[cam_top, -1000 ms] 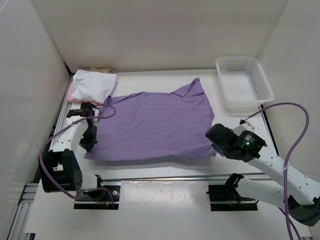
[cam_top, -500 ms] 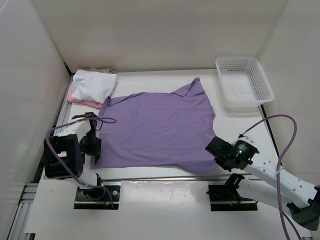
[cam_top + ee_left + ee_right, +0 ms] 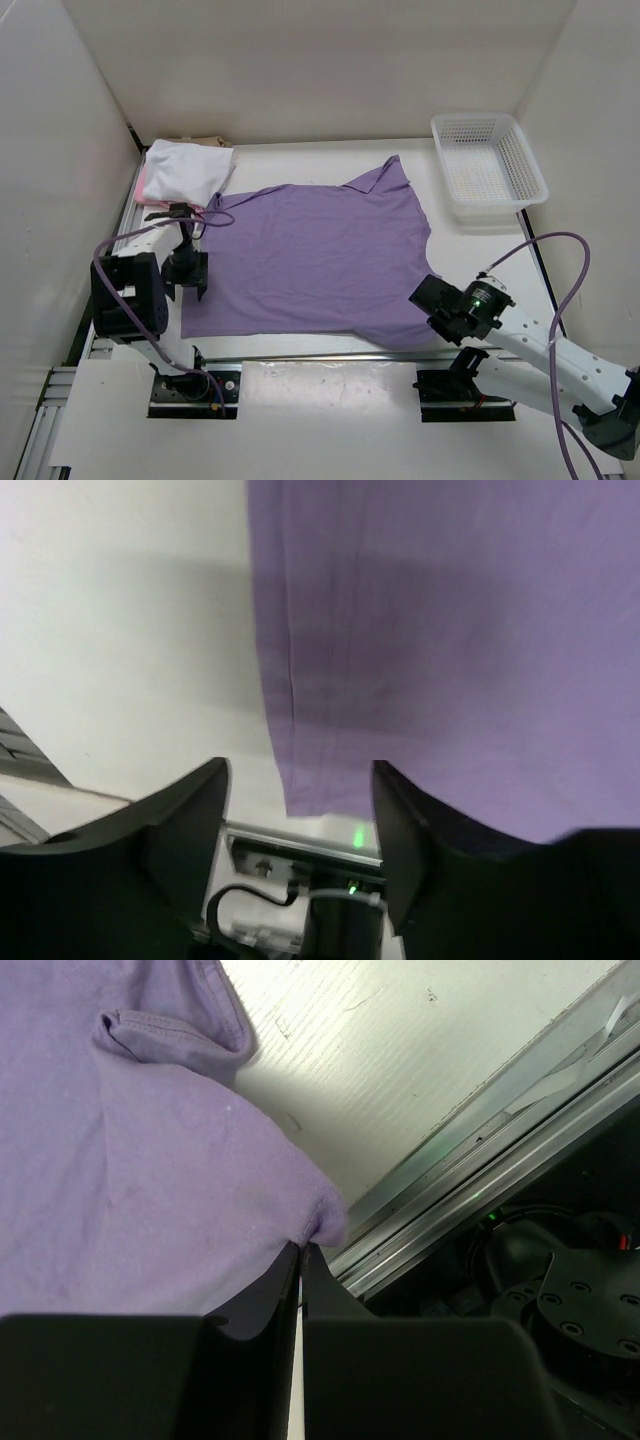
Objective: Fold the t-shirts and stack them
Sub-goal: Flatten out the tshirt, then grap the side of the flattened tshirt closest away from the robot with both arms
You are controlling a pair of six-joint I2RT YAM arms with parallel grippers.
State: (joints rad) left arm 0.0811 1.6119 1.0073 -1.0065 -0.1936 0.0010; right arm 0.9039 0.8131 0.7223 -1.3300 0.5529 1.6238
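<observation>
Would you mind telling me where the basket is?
In the top view, the basket stands at the far right, apart from the purple shirt.

We see a spread t-shirt [image 3: 310, 255] lying mid-table [image 3: 300, 160]. Behind it, in the far left corner, sits a folded stack of t-shirts [image 3: 185, 170]. A basket [image 3: 476, 119] stands apart at the far right.

A white table [image 3: 330, 160] stands closed in by plain white panels on three sides: a back wall [image 3: 320, 70], a left wall [image 3: 50, 150] and a right wall [image 3: 590, 100]. A metal rail [image 3: 320, 352] runs along the table's near edge. The light is soft and even, with only pale shadows.
</observation>
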